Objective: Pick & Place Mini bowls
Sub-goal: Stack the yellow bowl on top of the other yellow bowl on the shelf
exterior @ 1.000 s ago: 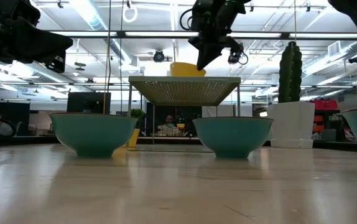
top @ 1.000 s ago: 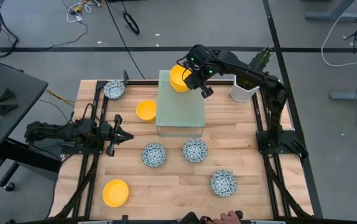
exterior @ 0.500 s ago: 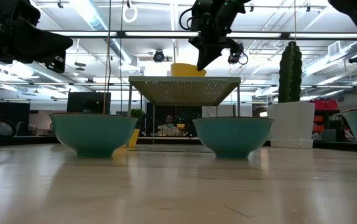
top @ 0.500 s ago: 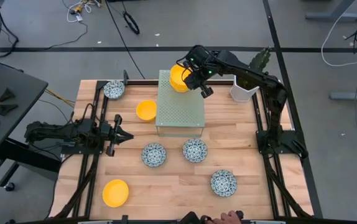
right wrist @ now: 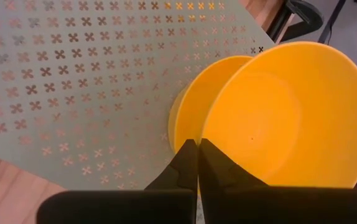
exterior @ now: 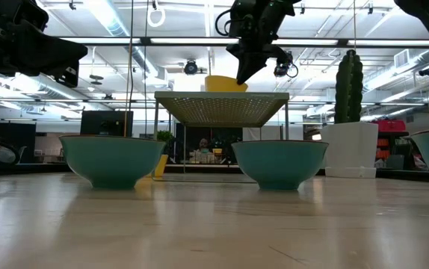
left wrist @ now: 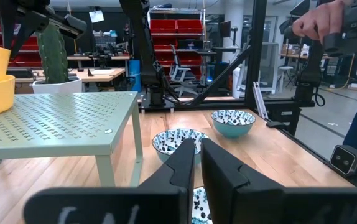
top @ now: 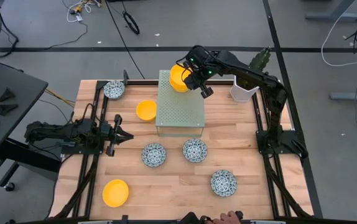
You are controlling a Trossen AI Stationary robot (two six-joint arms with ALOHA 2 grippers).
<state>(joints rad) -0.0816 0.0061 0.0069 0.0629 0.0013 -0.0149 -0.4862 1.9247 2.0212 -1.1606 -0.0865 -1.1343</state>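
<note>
2 plain yellow round mini bowls [right wrist: 278,118] sit at the far edge of the pale green perforated metal stand [top: 180,106]. I see my right gripper [right wrist: 197,158] pinching the upper bowl's rim, tilted over the lower one; it must go straight down.

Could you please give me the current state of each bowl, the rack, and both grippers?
right gripper: shut on held yellow bowl, above rack.
second yellow bowl: upright on rack, under the held one.
two yellow bowls: upright on table.
four patterned bowls: upright on table.
left gripper: nearly shut, empty, at left edge.
</note>
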